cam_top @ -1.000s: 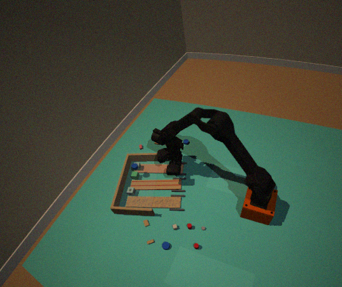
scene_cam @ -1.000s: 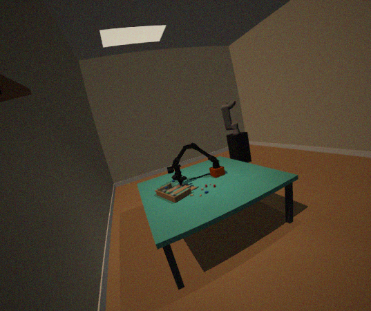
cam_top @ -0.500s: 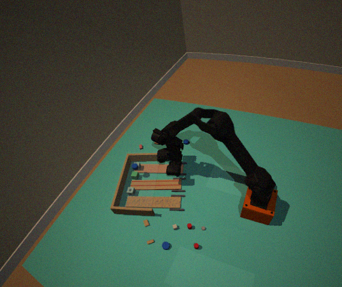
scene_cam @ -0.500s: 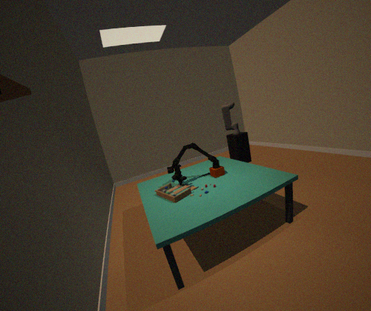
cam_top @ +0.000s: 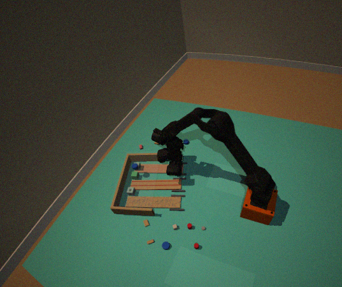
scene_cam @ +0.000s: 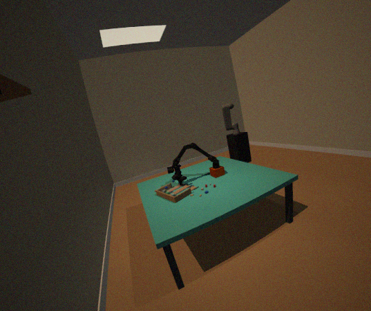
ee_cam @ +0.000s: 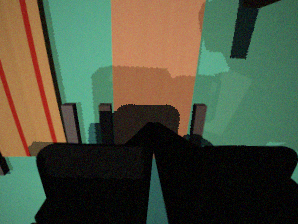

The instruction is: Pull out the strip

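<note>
My gripper (cam_top: 174, 173) (scene_cam: 182, 184) (ee_cam: 152, 128) is shut, its tips low over the near end of a plain salmon strip (cam_top: 155, 168) (ee_cam: 157, 35). Nothing is seen pinched between them. A strip with red lines (cam_top: 155, 184) (ee_cam: 15, 40) and a speckled strip (cam_top: 155, 202) lie beside it. A white cube (cam_top: 130, 191) with a dark-edged mark is by the far end of the red-lined strip; whether it rests on it is unclear. A green cube (cam_top: 134, 174) and a greyish block (cam_top: 138, 164) partly behind a blue disc (cam_top: 134, 166) are farther along. No label is readable.
A wooden frame (cam_top: 120, 183) (scene_cam: 166, 196) encloses the strips' far ends. Short grey rails (cam_top: 178, 191) (ee_cam: 71, 122) flank their near ends. Small blocks, red pieces (cam_top: 190, 226) and another blue disc (cam_top: 165, 245) lie outside the frame. The orange base (cam_top: 256, 208) carries the arm.
</note>
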Available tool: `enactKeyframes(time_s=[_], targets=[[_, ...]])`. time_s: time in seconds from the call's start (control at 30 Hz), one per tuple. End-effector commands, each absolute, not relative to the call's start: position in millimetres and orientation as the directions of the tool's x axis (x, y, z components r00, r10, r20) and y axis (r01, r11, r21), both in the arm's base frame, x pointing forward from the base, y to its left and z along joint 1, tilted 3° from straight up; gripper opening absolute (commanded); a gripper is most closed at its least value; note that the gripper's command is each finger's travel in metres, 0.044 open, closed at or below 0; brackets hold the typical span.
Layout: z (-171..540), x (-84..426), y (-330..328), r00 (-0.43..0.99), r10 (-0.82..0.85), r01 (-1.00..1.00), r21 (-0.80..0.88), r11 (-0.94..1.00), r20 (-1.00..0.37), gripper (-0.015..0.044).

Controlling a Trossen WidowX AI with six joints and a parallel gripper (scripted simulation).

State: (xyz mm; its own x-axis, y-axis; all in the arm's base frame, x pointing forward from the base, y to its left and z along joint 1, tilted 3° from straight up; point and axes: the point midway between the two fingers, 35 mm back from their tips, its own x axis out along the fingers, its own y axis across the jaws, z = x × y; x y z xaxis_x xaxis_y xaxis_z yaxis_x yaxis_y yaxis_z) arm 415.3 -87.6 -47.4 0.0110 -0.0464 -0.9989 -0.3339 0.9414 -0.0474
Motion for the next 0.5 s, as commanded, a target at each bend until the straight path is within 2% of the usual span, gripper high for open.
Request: enactKeyframes(time_s=[0.0, 0.47], targets=[[-51.6, 409.2, -90.1, 0.005, -0.046, -0.338, -0.045, 0.940, -0.999, 0.0000], [-52.2, 389.2, -98.2, 0.003, -0.047, -0.338, -0.045, 0.940, -0.999, 0.0000]])
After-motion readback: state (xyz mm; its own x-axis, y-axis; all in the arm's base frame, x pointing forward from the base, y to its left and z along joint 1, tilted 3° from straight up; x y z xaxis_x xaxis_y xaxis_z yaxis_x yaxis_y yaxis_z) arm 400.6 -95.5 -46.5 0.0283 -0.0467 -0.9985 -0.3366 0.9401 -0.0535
